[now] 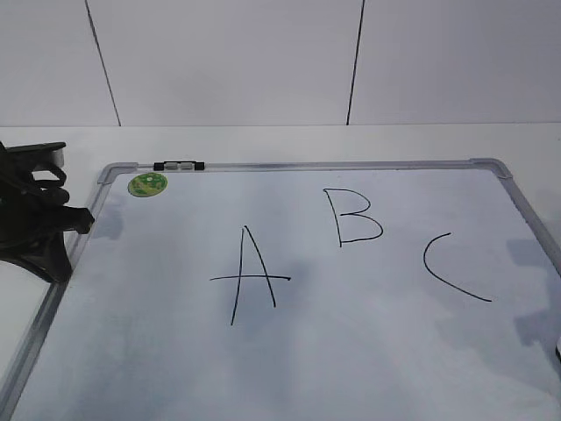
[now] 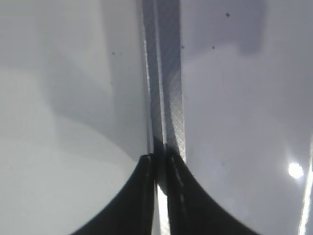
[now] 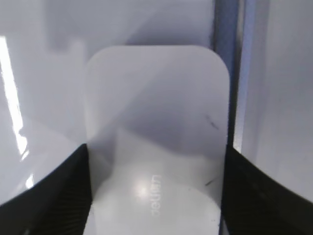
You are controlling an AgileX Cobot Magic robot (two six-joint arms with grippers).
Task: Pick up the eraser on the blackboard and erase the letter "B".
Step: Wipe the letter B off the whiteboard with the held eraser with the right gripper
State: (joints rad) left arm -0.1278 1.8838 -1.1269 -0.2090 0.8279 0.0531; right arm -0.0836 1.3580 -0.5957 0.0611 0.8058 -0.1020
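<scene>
The blackboard (image 1: pixel 368 360) is a white dry-erase board with a silver-grey frame. The black letter "B" (image 1: pixel 353 217) stands on it between an "A" (image 1: pixel 252 276) and a "C" (image 1: pixel 447 267). The white eraser (image 3: pixel 156 107), with small grey lettering on top, lies on the board next to its frame rail (image 3: pixel 238 73). My right gripper (image 3: pixel 156 152) has a finger against each long side of the eraser. The eraser is out of the exterior view. My left gripper (image 1: pixel 83 219) is shut and empty over the board's left frame rail (image 2: pixel 168 73).
A round green magnet (image 1: pixel 147 184) sits at the board's far left corner. A thin black-and-white marker (image 1: pixel 179 165) lies on the top frame beside it. The board lies on a white table before a white panelled wall.
</scene>
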